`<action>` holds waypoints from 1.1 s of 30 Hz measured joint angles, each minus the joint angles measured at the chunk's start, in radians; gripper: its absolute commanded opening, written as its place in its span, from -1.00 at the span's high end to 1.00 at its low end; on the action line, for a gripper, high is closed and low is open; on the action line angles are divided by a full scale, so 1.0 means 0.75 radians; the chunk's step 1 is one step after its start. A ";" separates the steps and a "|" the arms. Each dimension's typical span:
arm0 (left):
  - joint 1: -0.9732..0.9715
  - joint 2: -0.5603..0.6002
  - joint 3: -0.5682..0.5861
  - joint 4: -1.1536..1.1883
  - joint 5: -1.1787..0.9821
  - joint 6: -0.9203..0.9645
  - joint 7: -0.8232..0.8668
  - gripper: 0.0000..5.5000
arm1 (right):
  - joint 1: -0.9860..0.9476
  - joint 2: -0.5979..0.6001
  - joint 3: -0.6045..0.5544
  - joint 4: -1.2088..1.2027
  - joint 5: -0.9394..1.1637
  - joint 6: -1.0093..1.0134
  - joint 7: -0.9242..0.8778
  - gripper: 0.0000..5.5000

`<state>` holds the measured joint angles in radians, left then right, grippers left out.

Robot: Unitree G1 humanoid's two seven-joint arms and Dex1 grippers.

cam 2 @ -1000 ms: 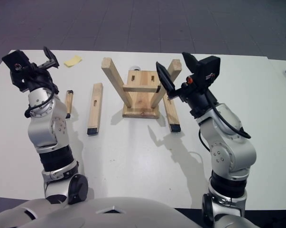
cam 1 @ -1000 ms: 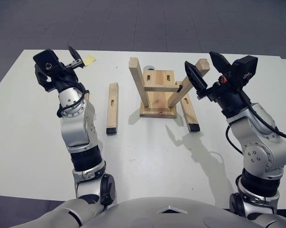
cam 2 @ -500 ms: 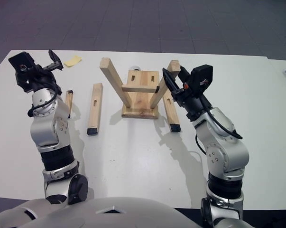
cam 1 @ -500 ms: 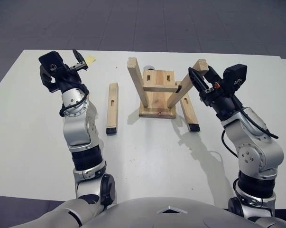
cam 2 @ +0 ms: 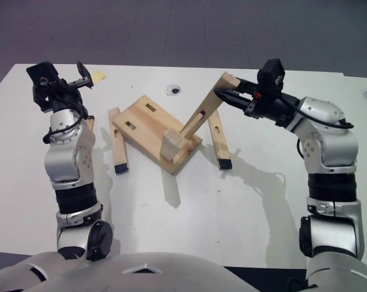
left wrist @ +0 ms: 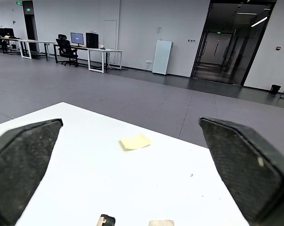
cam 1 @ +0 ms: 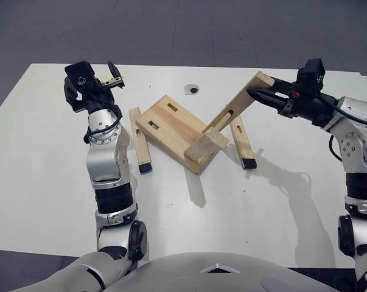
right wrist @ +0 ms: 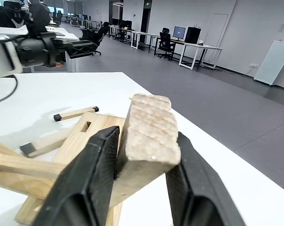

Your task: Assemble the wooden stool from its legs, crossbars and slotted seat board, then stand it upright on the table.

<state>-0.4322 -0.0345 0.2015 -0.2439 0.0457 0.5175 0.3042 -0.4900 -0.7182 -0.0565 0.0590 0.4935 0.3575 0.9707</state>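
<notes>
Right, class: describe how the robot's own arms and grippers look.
The left arm and right arm are silver-grey rounded segments joined by black rings, each with a looping black cable. Black camera blocks sit at the wrists. The left gripper and right gripper each have two black fingers with finely textured pads.

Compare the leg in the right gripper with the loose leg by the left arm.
The held leg slants up off the table, its top clamped in the right gripper; the loose leg lies flat, ungripped. The held leg is joined to the seat board; the loose leg is not. The loose leg's near end has a black cap; the held leg's gripped end is bare. Both are pale wood.
</notes>
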 measured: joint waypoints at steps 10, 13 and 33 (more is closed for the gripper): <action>0.001 -0.013 -0.017 -0.002 0.000 0.021 -0.002 -0.96 | 0.016 0.134 -0.239 -0.435 0.388 0.230 -0.266 -0.41; 0.001 -0.004 0.012 -0.006 0.000 0.021 0.013 -0.96 | 0.096 0.140 -0.280 -0.700 0.631 0.354 -0.351 -0.57; 0.002 -0.033 0.028 0.017 -0.001 0.007 0.045 -0.96 | 0.393 0.297 0.111 -0.928 0.446 0.364 -0.554 -0.10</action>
<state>-0.4307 -0.0595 0.2227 -0.2310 0.0447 0.5231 0.3378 -0.1956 -0.4956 0.0267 -0.6368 0.8278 0.6306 0.5551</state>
